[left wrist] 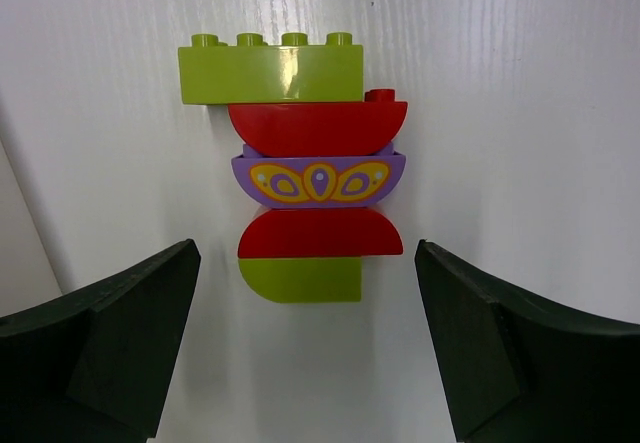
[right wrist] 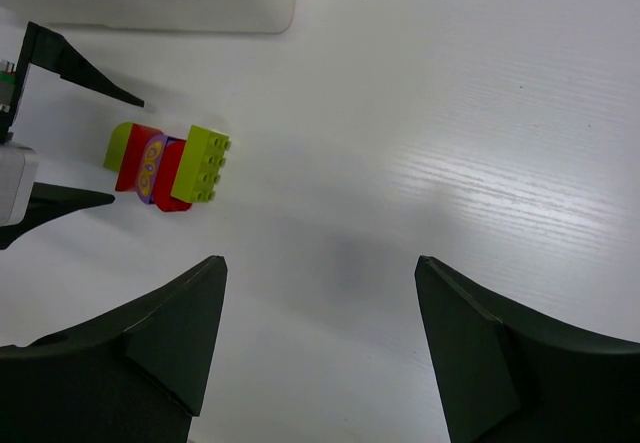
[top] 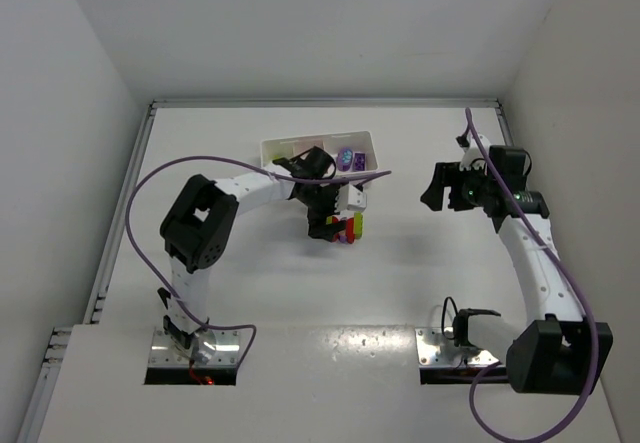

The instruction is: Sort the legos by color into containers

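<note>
A stack of stuck-together legos (left wrist: 318, 180) lies on the white table: a yellow-green brick, a red piece, a purple piece with a yellow pattern, a red piece and a yellow-green piece. It shows in the top view (top: 349, 227) just in front of the white tray (top: 272, 149) and in the right wrist view (right wrist: 165, 168). My left gripper (left wrist: 305, 253) is open, its fingers either side of the stack's near end, not touching it. My right gripper (right wrist: 320, 263) is open and empty above bare table, well to the right of the stack (top: 440, 188).
The tray holds a purple lego (top: 346, 158) and other small pieces partly hidden by my left arm. Its near edge shows in the right wrist view (right wrist: 200, 11). Purple cables loop from both arms. Walls enclose the table at left, back and right.
</note>
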Tool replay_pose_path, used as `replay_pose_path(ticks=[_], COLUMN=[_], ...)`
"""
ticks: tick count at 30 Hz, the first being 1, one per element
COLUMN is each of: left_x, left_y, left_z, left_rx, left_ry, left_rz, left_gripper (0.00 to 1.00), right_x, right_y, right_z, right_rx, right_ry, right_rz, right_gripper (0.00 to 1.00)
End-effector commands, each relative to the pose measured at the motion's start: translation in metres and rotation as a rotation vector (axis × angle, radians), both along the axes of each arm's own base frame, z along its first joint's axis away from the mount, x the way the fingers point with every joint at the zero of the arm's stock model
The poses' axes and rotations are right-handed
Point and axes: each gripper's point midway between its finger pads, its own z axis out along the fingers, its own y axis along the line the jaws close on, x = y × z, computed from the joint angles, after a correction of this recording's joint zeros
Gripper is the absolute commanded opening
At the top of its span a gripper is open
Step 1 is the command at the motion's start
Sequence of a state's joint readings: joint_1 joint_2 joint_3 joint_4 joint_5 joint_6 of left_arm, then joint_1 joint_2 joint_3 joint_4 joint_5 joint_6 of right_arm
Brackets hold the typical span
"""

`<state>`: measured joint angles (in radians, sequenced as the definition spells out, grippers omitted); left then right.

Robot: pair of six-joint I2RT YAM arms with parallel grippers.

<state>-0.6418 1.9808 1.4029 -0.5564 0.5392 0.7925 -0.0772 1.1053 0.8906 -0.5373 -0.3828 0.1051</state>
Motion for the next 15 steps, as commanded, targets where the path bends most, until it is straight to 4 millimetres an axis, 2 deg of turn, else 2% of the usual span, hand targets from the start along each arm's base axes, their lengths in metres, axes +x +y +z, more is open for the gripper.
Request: replay_pose_path(ticks=[1, 7, 15], left_x=[0.005, 0.007, 0.012], left_y=[-0.005, 0.001, 0.008], left_z=[0.0, -0.014, -0.02], left_rx=[-0.016, 0.009, 0.022], left_ry=[-0.034, -0.008, -0.002], left_rz=[-0.017, 0.003, 0.007], left_gripper=[0.95, 0.76, 0.73], right_x=[0.006, 0.008, 0.009], right_y=[0.002, 0.003, 0.0], right_z=[0.009, 0.009, 0.006], right_rx=[0.019, 0.039, 0.04], right_ry=[-0.027, -0.025, -0.016], right_rz=[0.011, 0.011, 0.001], right_gripper=[0.77, 0.77, 0.77])
